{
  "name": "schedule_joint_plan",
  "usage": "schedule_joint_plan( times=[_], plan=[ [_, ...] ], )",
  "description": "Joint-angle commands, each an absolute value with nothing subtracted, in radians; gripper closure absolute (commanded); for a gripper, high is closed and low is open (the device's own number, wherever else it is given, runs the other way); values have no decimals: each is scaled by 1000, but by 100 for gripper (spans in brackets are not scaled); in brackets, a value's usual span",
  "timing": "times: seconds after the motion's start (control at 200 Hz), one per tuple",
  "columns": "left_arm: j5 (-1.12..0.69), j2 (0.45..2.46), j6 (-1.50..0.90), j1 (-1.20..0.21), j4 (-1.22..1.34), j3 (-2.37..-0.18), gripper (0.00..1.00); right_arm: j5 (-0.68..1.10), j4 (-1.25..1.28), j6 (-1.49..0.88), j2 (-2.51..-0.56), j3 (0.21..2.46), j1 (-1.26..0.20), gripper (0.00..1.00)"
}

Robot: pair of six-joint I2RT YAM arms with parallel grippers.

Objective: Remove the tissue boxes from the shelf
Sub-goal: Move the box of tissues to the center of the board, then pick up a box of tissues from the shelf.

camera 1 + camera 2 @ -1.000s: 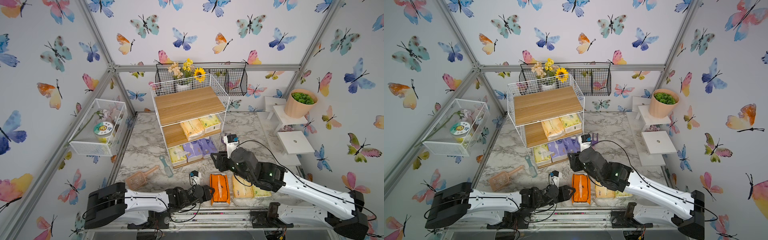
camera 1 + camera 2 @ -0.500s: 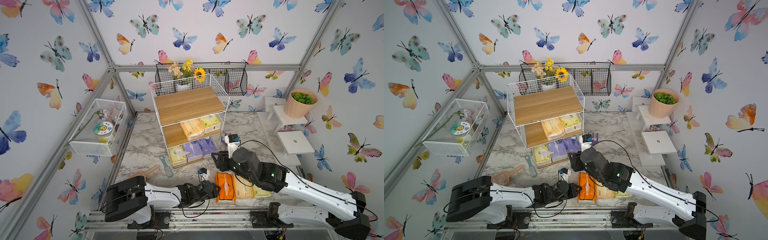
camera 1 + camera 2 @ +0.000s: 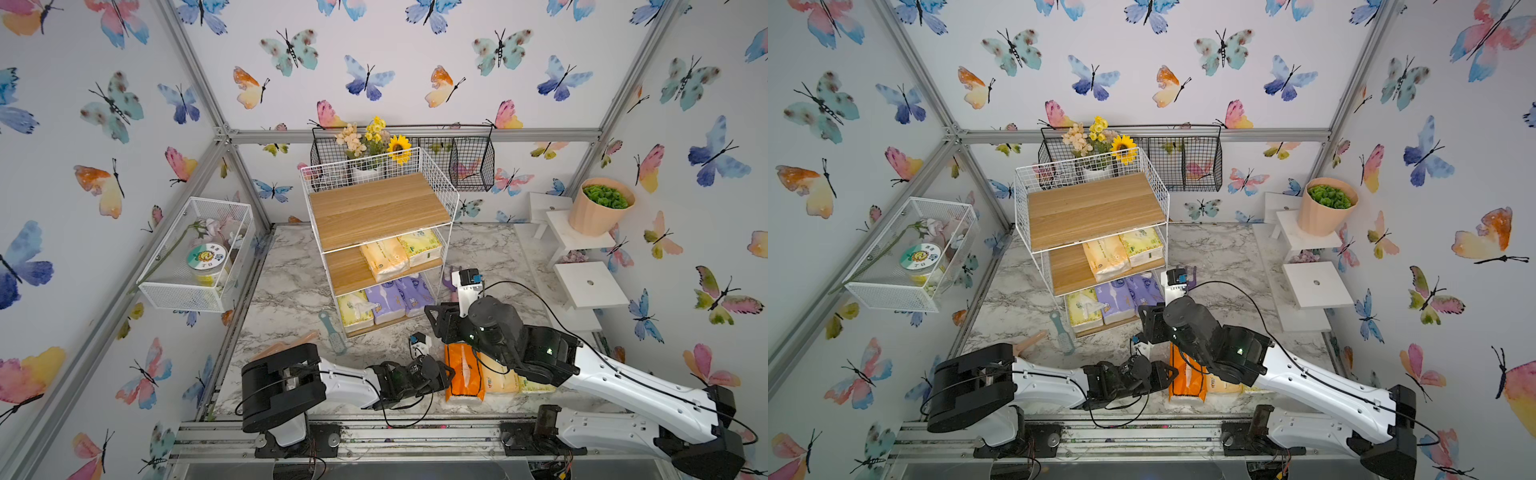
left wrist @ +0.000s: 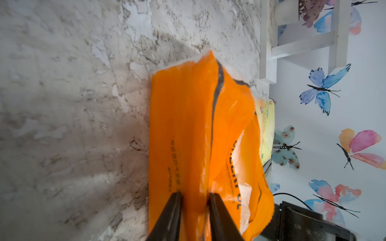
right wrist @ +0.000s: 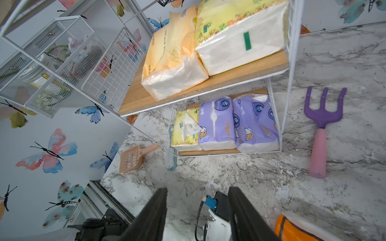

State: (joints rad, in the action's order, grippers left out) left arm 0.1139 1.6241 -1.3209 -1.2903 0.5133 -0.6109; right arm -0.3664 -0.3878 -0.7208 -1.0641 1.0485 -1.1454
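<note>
Pinching only loose film of the orange pack (image 4: 183,125) on the table (image 4: 62,104), left gripper (image 4: 194,194) could slip or tear it. Right gripper (image 5: 197,198) gapes empty facing the shelf (image 5: 133,100), five tissue packs (image 5: 217,125) aboard.

The shelf (image 3: 374,208) holds five tissue packs (image 3: 384,259): two on the middle board (image 3: 345,272), three below. Three lie on the table (image 3: 291,291).

The shelf (image 3: 380,216) holds two tissue packs (image 3: 384,258) on its middle board, three on its lowest. In front of the shelf, the left pincer (image 3: 448,372) sits at the edge of an orange pack (image 3: 462,374) on the table (image 3: 291,291).
</note>
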Motion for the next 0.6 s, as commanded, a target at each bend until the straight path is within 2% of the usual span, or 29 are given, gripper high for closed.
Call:
schedule_joint_plan(
  times=[0.0,0.045,0.285,0.35,0.445,0.596],
  plan=[
    [216,1544,-1332,-1297,491,-586,68,-351,-360,-699,-1089,1085,-1150,48],
    [264,1490,-1326,-1302,451,-570,66,-356,-333,-695,-1102,1094,-1150,48],
    [500,1153,-1335,-1295,202,-462,37,-431,-112,-792,-1191,1108,-1150,48],
    [532,1059,-1348,-1279,132,-431,32,-465,-87,-849,-1223,1126,-1151,49],
    [557,923,-1360,-1247,54,-386,30,-543,-88,-968,-1266,1153,-1150,48],
    [582,737,-1352,-1185,-70,-357,30,-679,-264,-1178,-1377,1285,-1150,48]
  ],
)
